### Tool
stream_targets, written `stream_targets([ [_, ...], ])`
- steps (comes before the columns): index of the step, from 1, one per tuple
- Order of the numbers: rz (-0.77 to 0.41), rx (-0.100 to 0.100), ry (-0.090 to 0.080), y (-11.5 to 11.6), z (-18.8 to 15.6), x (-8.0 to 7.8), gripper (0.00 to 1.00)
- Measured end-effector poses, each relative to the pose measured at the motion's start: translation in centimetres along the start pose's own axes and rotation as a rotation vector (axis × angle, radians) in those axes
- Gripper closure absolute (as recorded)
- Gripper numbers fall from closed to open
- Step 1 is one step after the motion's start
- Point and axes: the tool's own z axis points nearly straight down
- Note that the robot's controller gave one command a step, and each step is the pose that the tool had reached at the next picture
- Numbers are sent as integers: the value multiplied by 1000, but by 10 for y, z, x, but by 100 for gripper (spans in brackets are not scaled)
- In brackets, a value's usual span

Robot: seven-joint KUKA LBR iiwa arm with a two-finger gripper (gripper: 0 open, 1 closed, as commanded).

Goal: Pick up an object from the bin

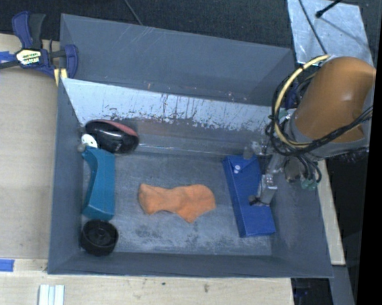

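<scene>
In grey bin: blue box right, orange lump centre, teal handle, black disc, black-red oval left.

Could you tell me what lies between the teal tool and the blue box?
In the camera view, an orange lump lies between teal tool and blue box, touching neither.

We take this for a robotics lab: a scuffed grey metal bin sits under a robot arm with a rounded orange cover and looped black and yellow cables, and the bin carries an unrelated handful of loose things, among them a flat blue box and a crumpled orange cloth
</scene>
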Motion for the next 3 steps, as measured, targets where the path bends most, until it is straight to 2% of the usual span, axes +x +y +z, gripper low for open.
stream_targets([
  [1,1,-5,2,43,-7,4,0],
  [2,17,-2,-1,45,3,-12,0],
  [3,-52,-1,-1,76,33,-5,0],
])
